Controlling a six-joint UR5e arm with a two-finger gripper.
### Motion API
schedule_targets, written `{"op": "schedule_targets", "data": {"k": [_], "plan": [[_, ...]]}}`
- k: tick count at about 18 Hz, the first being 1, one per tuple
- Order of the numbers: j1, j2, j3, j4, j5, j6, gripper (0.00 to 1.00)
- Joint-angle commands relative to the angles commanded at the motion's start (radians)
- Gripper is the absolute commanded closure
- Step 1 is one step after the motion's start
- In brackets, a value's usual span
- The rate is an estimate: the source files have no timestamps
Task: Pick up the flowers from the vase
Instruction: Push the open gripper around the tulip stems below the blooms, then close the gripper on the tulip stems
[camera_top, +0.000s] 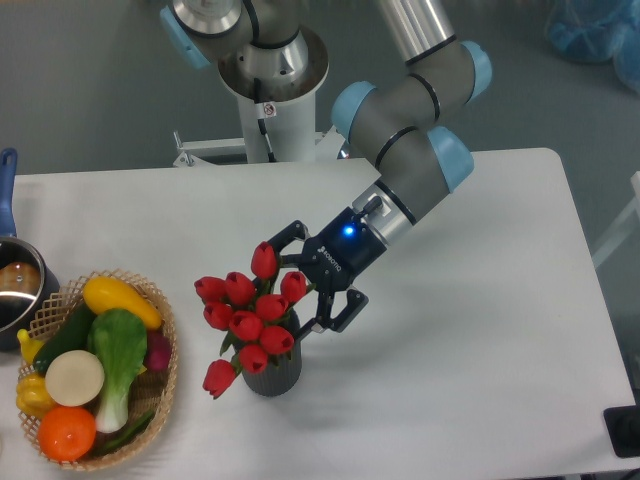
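Observation:
The flowers (245, 318), a bunch of red tulip buds with green leaves, stand in the dark grey ribbed vase (274, 374) at the front middle of the white table (470, 330). The bunch spreads wider than the vase, and one bud droops at its lower left. My gripper (300, 282) is open at the bunch's upper right edge. One finger lies behind the topmost bud and the other (335, 316) beside the vase's mouth. Nothing is gripped.
A wicker basket (160, 395) of colourful vegetables and fruit sits at the front left. A steel pot (18, 285) with a blue handle stands at the left edge. The robot base (270, 110) rises behind the table.

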Motion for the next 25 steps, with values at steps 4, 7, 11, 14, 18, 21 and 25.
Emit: {"op": "schedule_targets", "data": {"k": [4, 7, 11, 14, 18, 21, 25], "plan": [[-0.012, -0.017, 0.014, 0.000, 0.000, 0.000, 0.00], [-0.021, -0.025, 0.020, 0.000, 0.000, 0.000, 0.00], [-0.035, -0.037, 0.038, 0.000, 0.000, -0.002, 0.00], [-0.041, -0.037, 0.041, -0.002, -0.002, -0.002, 0.15], [-0.041, -0.045, 0.041, -0.002, -0.009, -0.002, 0.35], [-0.038, -0.049, 0.038, -0.002, -0.038, -0.002, 0.50], [-0.032, -0.048, 0.037, -0.002, -0.048, -0.002, 0.61]]}}
